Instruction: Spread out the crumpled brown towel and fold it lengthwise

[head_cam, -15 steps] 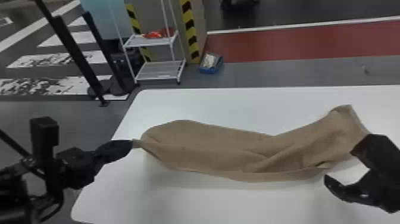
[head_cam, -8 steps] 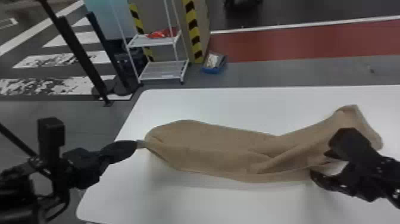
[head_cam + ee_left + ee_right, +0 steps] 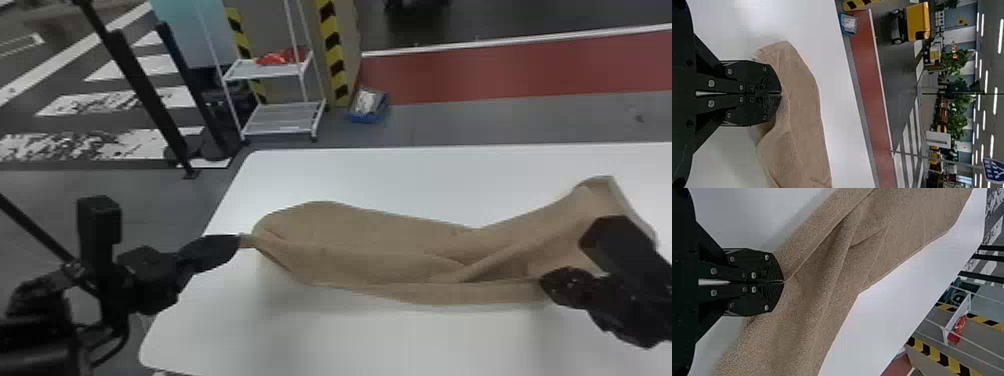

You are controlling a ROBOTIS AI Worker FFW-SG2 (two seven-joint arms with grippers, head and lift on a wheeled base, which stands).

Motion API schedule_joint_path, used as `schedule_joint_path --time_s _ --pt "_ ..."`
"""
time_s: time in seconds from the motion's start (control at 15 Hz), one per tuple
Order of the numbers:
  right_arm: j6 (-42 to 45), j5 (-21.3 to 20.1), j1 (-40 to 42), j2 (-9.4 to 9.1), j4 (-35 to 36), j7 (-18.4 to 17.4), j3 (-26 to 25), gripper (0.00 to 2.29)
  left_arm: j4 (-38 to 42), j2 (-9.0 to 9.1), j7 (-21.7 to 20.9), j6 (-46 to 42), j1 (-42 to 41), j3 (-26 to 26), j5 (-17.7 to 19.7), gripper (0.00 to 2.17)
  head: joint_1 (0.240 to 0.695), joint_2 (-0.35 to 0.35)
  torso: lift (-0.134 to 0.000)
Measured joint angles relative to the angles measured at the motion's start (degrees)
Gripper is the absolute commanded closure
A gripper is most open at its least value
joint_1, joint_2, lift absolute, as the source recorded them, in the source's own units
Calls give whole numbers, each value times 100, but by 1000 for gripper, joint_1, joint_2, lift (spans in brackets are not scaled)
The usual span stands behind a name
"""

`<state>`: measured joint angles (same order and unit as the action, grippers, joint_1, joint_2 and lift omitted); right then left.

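The brown towel [image 3: 360, 250] lies stretched across the white table, with overlapping folds toward its right part. At its left end, my left gripper [image 3: 239, 242] pinches a corner drawn out to a narrow point. My right gripper [image 3: 545, 286] is at the towel's near edge, right of the middle. In the left wrist view, the closed left gripper [image 3: 781, 93] has the towel [image 3: 801, 98] at its tips. The right wrist view has the right gripper [image 3: 783, 281] shut on an edge of the towel [image 3: 828, 278], beside a long ridge of cloth.
The white table [image 3: 400, 340] has bare surface in front of and behind the towel. Beyond its far left corner stand a white wire shelf [image 3: 280, 117], black posts [image 3: 145, 95] and a blue bin [image 3: 367, 117] on the floor.
My right gripper has moved left and inward onto the towel's near edge, where it now grips cloth. The left gripper keeps its hold, and the towel lies much as before.
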<state>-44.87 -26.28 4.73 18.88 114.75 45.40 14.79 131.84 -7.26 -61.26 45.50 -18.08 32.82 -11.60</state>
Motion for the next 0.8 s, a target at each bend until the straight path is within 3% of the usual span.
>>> schedule_joint_path --time_s 0.2,0.33,0.47,0.53,0.8 --pt "-8 553 196 -6 437 217 -590 2013 7 3 -9 -1 6 -2 0 1339 695 265 -120" --pt "-237 1259 353 -17 996 760 -1344 2013 16 0 -10 -1 6 15 0 1339 695 258 -120" --pt "-461 2169 390 -36 1310 936 -2047 2013 17 -6 -9 -1 10 14 0 1339 695 245 -120" --pt "-506 2486 327 -54 1349 856 -2221 2013 17 -6 -10 -1 12 4 0 1339 695 232 -120" --pt "-435 2633 -214 -339 779 230 -1877 2007 43 -4 -34 16 8 -20 -1 1339 695 237 -120"
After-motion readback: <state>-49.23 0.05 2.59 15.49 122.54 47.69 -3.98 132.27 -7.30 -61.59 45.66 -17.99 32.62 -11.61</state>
